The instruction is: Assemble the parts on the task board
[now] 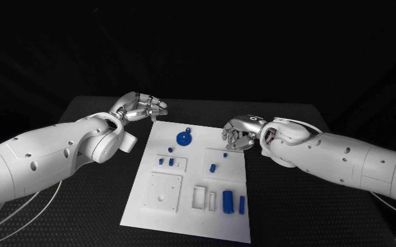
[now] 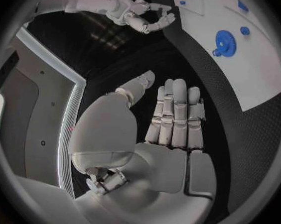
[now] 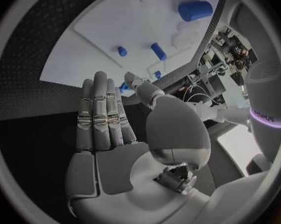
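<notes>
1. Head view: the white task board [image 1: 191, 212] lies flat on the black table [image 1: 289, 201]. The left hand [image 1: 140, 107] hovers off the board's far left corner, fingers curled loosely inward with nothing between them. The right hand [image 1: 239, 134] hangs over the board's far right edge, fingers bent downward, also holding nothing as far as I can tell.
2. Between the two sets of fingertips lies a blue gear [image 1: 183, 139]. Nearer the robot than either hand, a blue cylinder [image 1: 228, 197] and a slimmer blue peg [image 1: 242, 204] lie loose beside empty white slots.
3. Judgement: the assembly looks barely begun; a few small blue pieces stand in the raised blocks, while the gear, cylinder and peg seem still unplaced.
4. Left wrist view: the left hand's fingers [image 2: 177, 115] are straight and held together, thumb apart, gripping nothing. The gear [image 2: 225, 43] lies on the board beyond the fingertips.
5. Right wrist view: the right hand's fingers [image 3: 102, 115] are straight, side by side, empty. Beyond their tips lie the cylinder [image 3: 195, 10] and small blue pegs [image 3: 158, 51].
6. The table is matt, black and finely textured; the room behind is dark.
</notes>
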Robot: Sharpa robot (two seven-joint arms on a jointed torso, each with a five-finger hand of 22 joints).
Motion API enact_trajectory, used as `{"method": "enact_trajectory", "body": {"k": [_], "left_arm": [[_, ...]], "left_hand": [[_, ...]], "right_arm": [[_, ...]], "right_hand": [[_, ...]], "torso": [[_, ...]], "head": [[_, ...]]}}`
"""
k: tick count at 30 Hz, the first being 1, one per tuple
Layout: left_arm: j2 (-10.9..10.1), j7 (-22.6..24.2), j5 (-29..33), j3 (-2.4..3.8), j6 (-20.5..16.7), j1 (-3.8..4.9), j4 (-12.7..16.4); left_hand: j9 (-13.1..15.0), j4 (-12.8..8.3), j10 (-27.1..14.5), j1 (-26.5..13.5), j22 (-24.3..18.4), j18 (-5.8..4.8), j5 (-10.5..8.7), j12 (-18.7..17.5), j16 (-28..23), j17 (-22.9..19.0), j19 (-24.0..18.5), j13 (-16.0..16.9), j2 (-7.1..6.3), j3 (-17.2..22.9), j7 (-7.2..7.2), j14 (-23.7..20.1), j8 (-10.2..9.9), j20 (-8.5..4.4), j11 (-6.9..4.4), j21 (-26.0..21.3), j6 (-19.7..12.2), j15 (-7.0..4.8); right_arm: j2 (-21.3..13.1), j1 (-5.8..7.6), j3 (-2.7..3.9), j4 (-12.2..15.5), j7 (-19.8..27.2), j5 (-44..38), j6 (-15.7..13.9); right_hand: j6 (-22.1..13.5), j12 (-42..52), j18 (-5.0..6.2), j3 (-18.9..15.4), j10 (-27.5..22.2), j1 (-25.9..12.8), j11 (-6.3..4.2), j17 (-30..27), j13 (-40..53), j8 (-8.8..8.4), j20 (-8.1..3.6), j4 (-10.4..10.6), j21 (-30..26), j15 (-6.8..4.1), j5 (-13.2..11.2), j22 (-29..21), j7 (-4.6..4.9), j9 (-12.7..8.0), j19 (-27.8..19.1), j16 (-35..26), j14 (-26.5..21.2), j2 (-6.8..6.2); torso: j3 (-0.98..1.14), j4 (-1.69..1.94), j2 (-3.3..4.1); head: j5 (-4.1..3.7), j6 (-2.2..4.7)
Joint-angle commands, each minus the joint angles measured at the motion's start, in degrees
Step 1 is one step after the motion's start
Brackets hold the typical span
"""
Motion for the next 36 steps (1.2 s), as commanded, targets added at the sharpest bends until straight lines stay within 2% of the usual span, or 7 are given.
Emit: {"method": "enact_trajectory", "body": {"k": [1, 7, 10, 17, 25, 30, 36], "left_arm": [[-0.08, 2.69, 6.11, 0.02, -0.68, 0.10, 0.52], [-0.07, 2.82, 7.67, 0.02, -0.22, 0.08, 0.61], [-0.10, 2.80, 7.96, 0.01, -0.20, 0.08, 0.68], [-0.09, 2.55, 8.33, 0.01, 0.06, 0.08, 0.64], [0.02, 1.84, 8.33, 0.01, 0.21, 0.08, 0.40], [0.17, 1.52, 8.34, 0.01, 0.67, 0.08, 0.38], [0.21, 1.46, 8.35, 0.01, 0.77, 0.08, 0.32]], "left_hand": [[0.08, -0.08, -0.48, -0.16, -0.09, -0.63, 0.03, 0.22, -0.34, -0.15, -0.37, 0.08, 0.25, -0.18, 0.05, -0.31, 0.29, -1.26, -0.09, -0.24, -0.45, -0.01], [0.08, -0.10, -0.66, -0.23, -0.13, -0.72, 0.11, 0.32, -0.60, -0.26, -0.45, 0.13, 0.35, -0.23, 0.08, -0.35, 0.33, -1.23, -0.03, -0.45, -0.51, 0.05], [0.07, -0.12, -0.76, -0.27, -0.14, -0.76, 0.16, 0.34, -0.68, -0.29, -0.46, 0.15, 0.39, -0.27, 0.10, -0.34, 0.33, -1.22, 0.00, -0.52, -0.57, 0.08], [0.04, -0.13, -0.98, -0.38, -0.15, -0.80, 0.19, 0.36, -0.81, -0.33, -0.46, 0.17, 0.41, -0.37, 0.16, -0.32, 0.31, -1.20, 0.06, -0.64, -0.71, 0.12], [0.02, -0.14, -1.20, -0.46, -0.13, -0.82, 0.24, 0.37, -0.85, -0.33, -0.42, 0.18, 0.43, -0.45, 0.21, -0.23, 0.31, -1.21, 0.11, -0.70, -0.81, 0.15], [-0.04, -0.14, -1.58, -0.55, 0.00, -0.75, 0.28, 0.47, -0.57, -0.14, 0.00, 0.23, 0.51, -0.59, 0.34, 0.31, 0.27, -1.29, 0.14, -0.60, -1.12, 0.11], [-0.09, -0.13, -1.72, -0.61, 0.06, -0.72, 0.25, 0.51, -0.49, -0.08, 0.13, 0.26, 0.49, -0.67, 0.42, 0.41, 0.19, -1.31, 0.15, -0.56, -1.34, 0.10]], "right_arm": [[-0.06, -0.13, -0.29, 0.91, -3.40, -8.29, -0.32], [-0.20, -0.74, -1.16, 3.09, -5.55, -11.91, 0.66], [-0.23, -0.89, -1.51, 3.38, -6.43, -13.16, 0.94], [0.04, -1.03, -1.68, 2.95, -7.40, -14.41, 0.97], [1.37, -1.51, -1.92, 1.56, -7.28, -14.13, 0.84], [1.81, -1.55, -1.99, 1.18, -7.23, -14.04, 0.97], [2.35, -1.90, -2.10, 0.64, -6.92, -13.88, 1.35]], "right_hand": [[0.58, 0.02, 0.34, 0.31, 0.45, -0.05, -0.16, 0.47, 0.00, 0.18, -0.27, 0.00, 0.22, -0.14, -0.29, 0.08, -0.04, 0.00, 0.77, 0.49, 0.48, -0.65], [0.92, -0.57, 0.34, 0.57, 0.31, -0.26, -0.12, 1.35, -0.18, -0.02, -0.73, 0.05, 0.52, -0.31, -0.94, 0.28, -0.15, -0.12, 1.85, 1.46, 0.87, -1.47], [1.21, -1.04, 0.34, 0.97, -0.11, -0.36, 0.06, 1.55, -0.35, -0.05, -0.74, 0.16, 0.38, -0.20, -1.59, 0.30, -0.24, -0.14, 1.85, 1.55, 0.59, -2.04], [1.53, -1.90, 0.34, 4.15, -0.44, 0.04, 0.32, 1.66, -0.59, -0.45, -0.63, 1.15, 0.13, 0.01, -4.46, 0.64, -0.25, -0.38, 1.83, 1.51, 0.28, -3.71], [1.66, -2.07, 0.34, 5.20, -0.39, 0.11, 0.32, 1.72, -0.62, -0.55, -0.70, 1.59, 0.22, -0.01, -4.53, 0.88, -0.28, -0.44, 1.99, 1.61, 0.39, -3.88], [2.12, -2.39, 0.34, 6.56, -0.54, 0.28, 0.41, 1.69, -0.74, -0.48, -0.66, 2.13, 0.17, 0.07, -5.28, 1.15, -0.47, -0.43, 1.86, 1.59, 0.32, -3.89], [2.41, -2.51, 0.34, 7.51, -0.55, 0.56, 0.42, 1.70, -0.78, -0.41, -0.68, 2.46, 0.18, 0.06, -5.88, 1.29, -0.58, -0.41, 1.91, 1.63, 0.37, -3.63]], "torso": [[-0.06, 0.06, -0.37], [-0.11, 0.08, -0.72], [-0.12, 0.10, -0.72], [-0.06, 0.06, -0.55], [0.04, 0.13, -0.50], [-0.05, 0.25, -0.48], [-0.06, 0.11, -0.53]], "head": [[0.00, -0.24], [0.08, -0.87], [0.01, -0.89], [0.15, -0.83], [0.63, -1.06], [0.67, -1.18], [0.95, -1.28]]}}
